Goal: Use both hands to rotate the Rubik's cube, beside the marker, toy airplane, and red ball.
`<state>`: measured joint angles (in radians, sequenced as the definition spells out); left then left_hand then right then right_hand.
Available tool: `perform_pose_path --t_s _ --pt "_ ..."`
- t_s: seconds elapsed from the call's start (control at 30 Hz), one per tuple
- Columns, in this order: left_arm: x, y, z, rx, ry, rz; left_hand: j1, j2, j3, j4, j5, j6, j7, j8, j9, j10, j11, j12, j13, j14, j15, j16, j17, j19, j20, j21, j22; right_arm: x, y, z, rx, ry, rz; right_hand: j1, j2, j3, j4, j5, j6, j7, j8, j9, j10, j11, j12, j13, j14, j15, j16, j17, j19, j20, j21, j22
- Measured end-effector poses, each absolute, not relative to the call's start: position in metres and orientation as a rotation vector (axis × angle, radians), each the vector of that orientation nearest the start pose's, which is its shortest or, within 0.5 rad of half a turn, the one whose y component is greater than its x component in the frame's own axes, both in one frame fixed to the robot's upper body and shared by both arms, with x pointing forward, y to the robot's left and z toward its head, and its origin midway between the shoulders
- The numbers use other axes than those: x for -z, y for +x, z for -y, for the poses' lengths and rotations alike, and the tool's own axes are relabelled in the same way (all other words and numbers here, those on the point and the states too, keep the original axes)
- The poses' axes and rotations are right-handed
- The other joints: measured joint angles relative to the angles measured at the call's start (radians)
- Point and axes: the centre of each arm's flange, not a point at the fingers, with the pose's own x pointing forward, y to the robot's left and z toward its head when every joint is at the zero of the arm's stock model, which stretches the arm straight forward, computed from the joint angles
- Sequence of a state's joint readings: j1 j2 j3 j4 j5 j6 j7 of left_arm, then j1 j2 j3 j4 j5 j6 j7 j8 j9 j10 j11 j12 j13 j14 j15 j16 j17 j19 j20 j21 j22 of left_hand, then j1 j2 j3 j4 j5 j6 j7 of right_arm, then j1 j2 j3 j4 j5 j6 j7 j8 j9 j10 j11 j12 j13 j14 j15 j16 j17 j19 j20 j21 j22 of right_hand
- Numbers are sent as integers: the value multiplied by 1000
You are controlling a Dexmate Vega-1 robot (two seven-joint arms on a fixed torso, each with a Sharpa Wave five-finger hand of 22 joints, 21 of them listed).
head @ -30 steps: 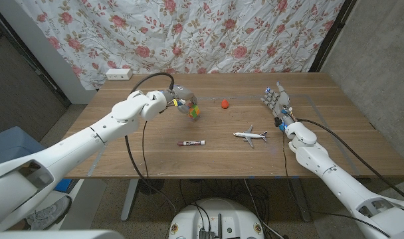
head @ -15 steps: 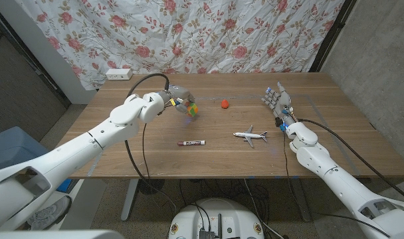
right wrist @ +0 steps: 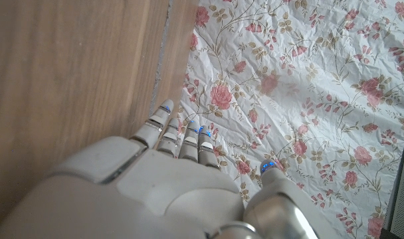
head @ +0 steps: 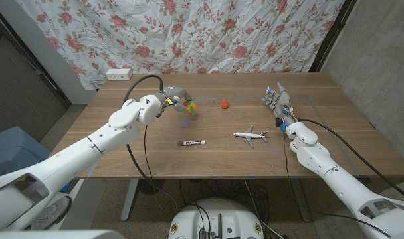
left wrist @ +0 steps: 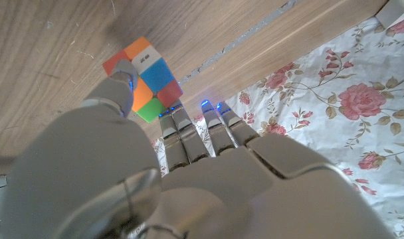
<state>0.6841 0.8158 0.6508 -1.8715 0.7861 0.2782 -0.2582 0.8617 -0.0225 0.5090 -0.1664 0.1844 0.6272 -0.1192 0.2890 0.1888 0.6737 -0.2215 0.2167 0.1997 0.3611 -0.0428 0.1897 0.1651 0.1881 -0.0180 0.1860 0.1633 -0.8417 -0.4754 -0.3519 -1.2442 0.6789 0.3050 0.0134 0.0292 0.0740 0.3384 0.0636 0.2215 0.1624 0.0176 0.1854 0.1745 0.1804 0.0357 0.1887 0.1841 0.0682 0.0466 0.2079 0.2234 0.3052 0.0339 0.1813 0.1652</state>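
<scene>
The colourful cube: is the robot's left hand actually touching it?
Touching. In the left wrist view the left hand pinches the Rubik's cube between thumb and fingers; the head view shows it held.

Wooden table [head: 335, 143]: marker [head: 191, 143], toy airplane [head: 250, 136], red ball [head: 224, 103].

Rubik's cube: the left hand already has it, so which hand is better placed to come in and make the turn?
Right. The left hand holds the Rubik's cube above the table, so it can only brace. The right hand holds nothing, fingers apart, past the toy airplane, and would probably have to cross toward the cube.
</scene>
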Motion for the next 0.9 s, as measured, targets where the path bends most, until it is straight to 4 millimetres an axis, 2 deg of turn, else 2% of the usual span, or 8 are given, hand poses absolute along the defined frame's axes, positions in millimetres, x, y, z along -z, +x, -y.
perform_pose_path --t_s 0.5,0.9 --pt "-51 588 -210 -45 1457 544 0 0 -5 3 0 3 3 -4 -1 0 0 0 0 4 -4 0 0 -4 4 0 0 39 662 300 -143 41 569 0 0 0 0 0 0 0 0 0 0 0 0 0 0 0 0 0 0 0 0 0" --pt "-46 587 -209 -51 1303 558 -7 7 -11 0 0 3 3 -11 0 0 0 -8 0 4 -4 0 0 -4 4 0 0 29 662 294 -140 -41 590 0 0 3 -3 0 0 0 0 0 0 0 0 0 0 0 0 0 0 0 0 0"
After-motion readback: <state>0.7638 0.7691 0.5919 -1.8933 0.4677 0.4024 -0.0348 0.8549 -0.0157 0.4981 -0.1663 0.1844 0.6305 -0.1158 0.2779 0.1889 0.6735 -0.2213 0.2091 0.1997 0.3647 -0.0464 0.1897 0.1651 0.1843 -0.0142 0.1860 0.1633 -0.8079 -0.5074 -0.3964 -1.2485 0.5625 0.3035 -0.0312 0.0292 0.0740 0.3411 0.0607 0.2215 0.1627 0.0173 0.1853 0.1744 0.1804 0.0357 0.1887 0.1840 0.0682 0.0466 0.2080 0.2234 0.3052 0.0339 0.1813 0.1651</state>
